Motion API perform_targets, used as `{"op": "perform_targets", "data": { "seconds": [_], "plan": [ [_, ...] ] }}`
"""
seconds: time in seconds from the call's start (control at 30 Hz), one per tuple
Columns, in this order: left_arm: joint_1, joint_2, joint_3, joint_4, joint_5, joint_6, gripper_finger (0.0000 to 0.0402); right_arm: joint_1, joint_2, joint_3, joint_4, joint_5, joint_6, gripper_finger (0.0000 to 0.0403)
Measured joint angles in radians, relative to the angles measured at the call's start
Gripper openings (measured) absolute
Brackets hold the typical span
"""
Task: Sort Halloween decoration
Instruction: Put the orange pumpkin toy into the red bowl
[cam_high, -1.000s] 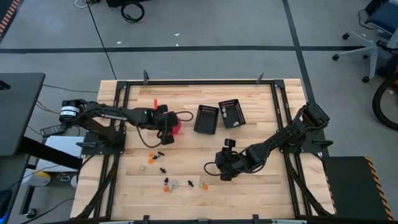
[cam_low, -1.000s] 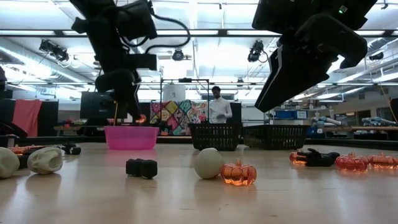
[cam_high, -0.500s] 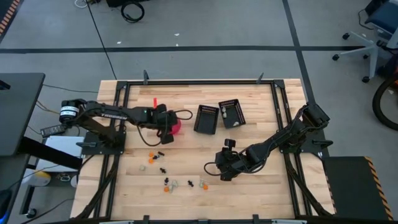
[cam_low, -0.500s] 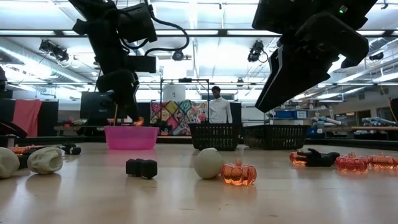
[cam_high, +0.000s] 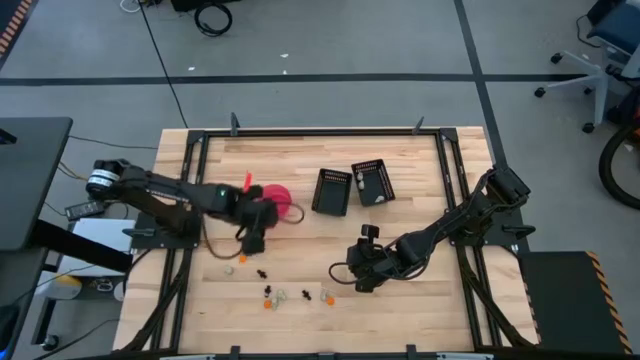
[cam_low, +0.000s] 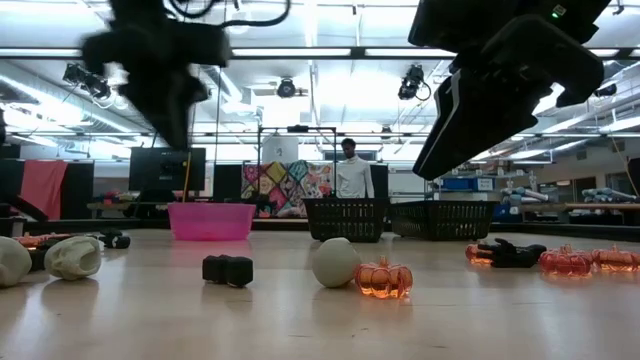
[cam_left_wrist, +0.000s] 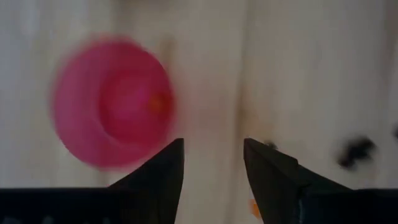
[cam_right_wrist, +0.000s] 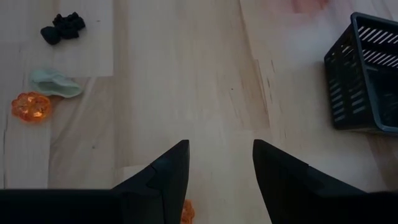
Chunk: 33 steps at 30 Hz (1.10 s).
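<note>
trinkets: scattered on near table, orange, black, pale | bowl: one orange bit inside | baskets: far centre, pale bits inside | left gripper: fingers apart, empty, beside bowl | right gripper: fingers apart, empty, right of trinkets

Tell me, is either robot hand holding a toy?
No. The left gripper and the right gripper are both open, with nothing between their fingers.

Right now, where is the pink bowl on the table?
In the high view the pink bowl sits on the table's left half, just left of the two black baskets, with the left gripper close beside it, toward the trinkets.
</note>
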Motion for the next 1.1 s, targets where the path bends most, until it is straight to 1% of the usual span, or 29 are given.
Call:
{"op": "perform_targets", "data": {
  "seconds": [0.17,0.23,0.33,0.53,0.7,0.8,0.9,0.97,1.1],
  "plan": [
    [-0.094,0.040,0.001,-0.160,0.084,-0.212,0.0175,0.000,0.000,0.000,0.018,0.000,-0.005,0.0181],
    [-0.118,0.056,0.001,-0.186,0.094,-0.269,0.0175,0.000,0.000,0.000,0.022,0.000,-0.010,0.0181],
    [-0.124,0.085,0.001,-0.188,0.098,-0.320,0.0175,0.000,0.000,0.000,0.036,0.000,-0.019,0.0181],
    [-0.121,0.171,0.001,-0.181,0.108,-0.317,0.0176,0.000,0.000,0.000,0.037,0.000,-0.032,0.0181],
    [-0.137,0.207,0.000,-0.212,0.128,-0.249,0.0176,0.000,0.000,0.000,0.037,0.000,-0.032,0.0181],
    [-0.169,0.209,0.000,-0.204,0.164,-0.211,0.0176,0.000,0.000,0.000,0.039,0.000,-0.033,0.0181],
    [-0.218,0.208,0.000,-0.199,0.192,-0.208,0.0176,0.000,0.000,0.000,0.041,0.000,-0.033,0.0181],
    [-0.256,0.208,0.000,-0.168,0.204,-0.208,0.0176,0.000,0.000,0.000,0.046,0.000,-0.033,0.0181],
    [-0.316,0.208,0.000,-0.147,0.219,-0.271,0.0176,0.000,0.000,0.000,0.055,0.000,-0.033,0.0181]
  ]
}}
